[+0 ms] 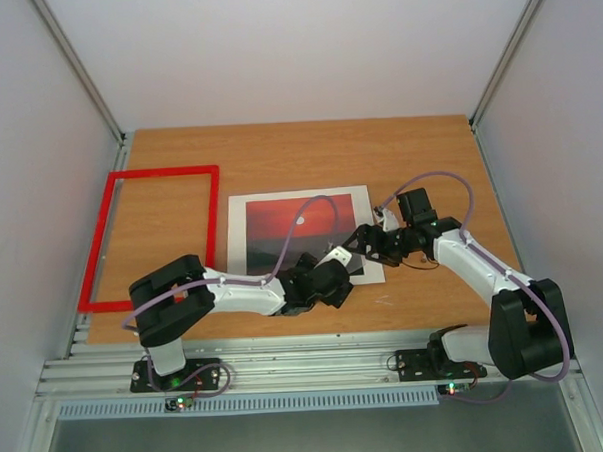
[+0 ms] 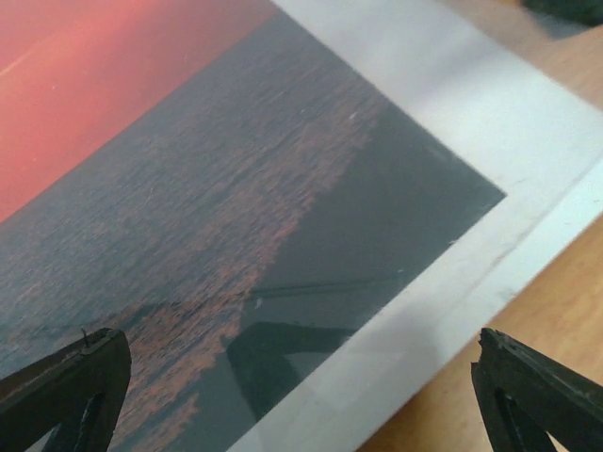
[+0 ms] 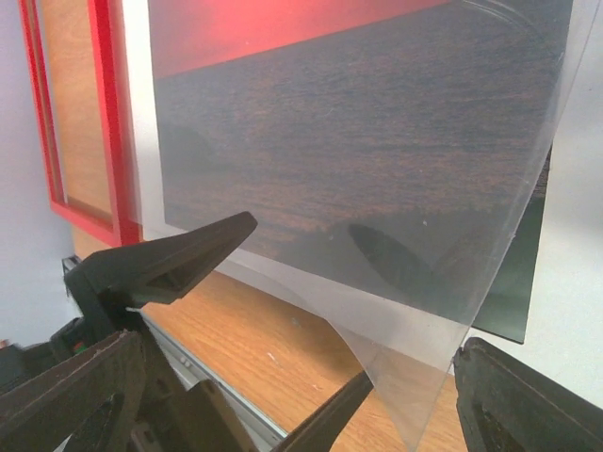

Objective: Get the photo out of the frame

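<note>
The photo [image 1: 294,226], a red sunset print, lies flat mid-table inside a white mat [image 1: 365,198], apart from the frame. The red frame [image 1: 164,173] lies empty at the far left, and also shows in the right wrist view [image 3: 111,122]. My left gripper [image 1: 348,261] is open at the print's near right corner, fingertips [image 2: 57,386] straddling the mat edge [image 2: 424,75]. In the right wrist view a clear sheet [image 3: 452,311] over the photo [image 3: 358,141] curls up at its corner. That corner hangs between my right gripper's [image 3: 301,419] wide-open jaws. One left finger [image 3: 330,424] is under it.
The print's dark corner shows beyond the clear sheet's right side. The two grippers are close together at the print's near right corner. An aluminium rail [image 1: 287,362] runs along the near table edge. White walls stand on both sides.
</note>
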### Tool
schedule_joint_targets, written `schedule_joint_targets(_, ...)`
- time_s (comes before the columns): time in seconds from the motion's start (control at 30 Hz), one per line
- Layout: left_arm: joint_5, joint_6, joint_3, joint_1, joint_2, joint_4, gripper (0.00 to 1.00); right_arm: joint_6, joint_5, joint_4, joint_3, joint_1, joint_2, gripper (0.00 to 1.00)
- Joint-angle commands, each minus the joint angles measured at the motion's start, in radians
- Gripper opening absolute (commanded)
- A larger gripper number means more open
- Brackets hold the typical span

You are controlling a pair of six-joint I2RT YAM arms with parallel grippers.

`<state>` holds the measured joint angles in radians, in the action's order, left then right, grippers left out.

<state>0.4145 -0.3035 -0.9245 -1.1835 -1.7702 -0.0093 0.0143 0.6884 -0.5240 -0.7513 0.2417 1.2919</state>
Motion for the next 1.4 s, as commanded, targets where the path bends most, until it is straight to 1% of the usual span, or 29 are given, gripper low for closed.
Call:
schedule_joint_targets(0.0,0.108,-0.04,-0.022,-0.002,-0.036,0.063,0.99,-0.013,0.015,-0.012,-0.028,0.006,-0.031,0.9)
schedule_joint_targets(0.17,0.136,-0.073,0.008,-0.002,-0.025,0.095,0.99,-0.01,0.004,-0.021,-0.026,0.007,-0.032,0.9)
schedule_joint_targets(0.23,0.138,-0.082,0.019,-0.002,-0.017,0.108,0.99,-0.002,-0.023,-0.037,-0.028,0.005,-0.036,0.91)
schedule_joint_targets(0.37,0.133,-0.091,0.024,0.003,-0.012,0.106,0.99,0.031,-0.129,-0.104,-0.04,0.005,-0.058,0.92)
schedule_joint_targets(0.5,0.12,-0.118,0.032,0.016,-0.006,0.101,0.99,0.074,-0.283,-0.194,-0.056,0.005,-0.064,0.93)
schedule_joint_targets(0.6,0.092,-0.146,0.043,0.032,0.008,0.103,0.99,0.089,-0.337,-0.227,-0.053,0.005,-0.055,0.94)
schedule_joint_targets(0.73,0.066,-0.167,0.057,0.048,0.022,0.105,0.99,0.097,-0.346,-0.224,-0.037,0.005,-0.015,0.95)
schedule_joint_targets(0.93,0.036,-0.185,0.07,0.06,0.024,0.111,0.99,0.09,-0.285,-0.14,-0.003,0.005,0.069,0.95)
schedule_joint_targets(1.03,0.031,-0.19,0.072,0.062,0.022,0.112,0.99,0.087,-0.279,-0.114,0.007,0.005,0.103,0.95)
schedule_joint_targets(1.37,0.017,-0.192,0.067,0.064,0.015,0.112,0.99,0.083,-0.245,-0.05,0.032,0.005,0.166,0.96)
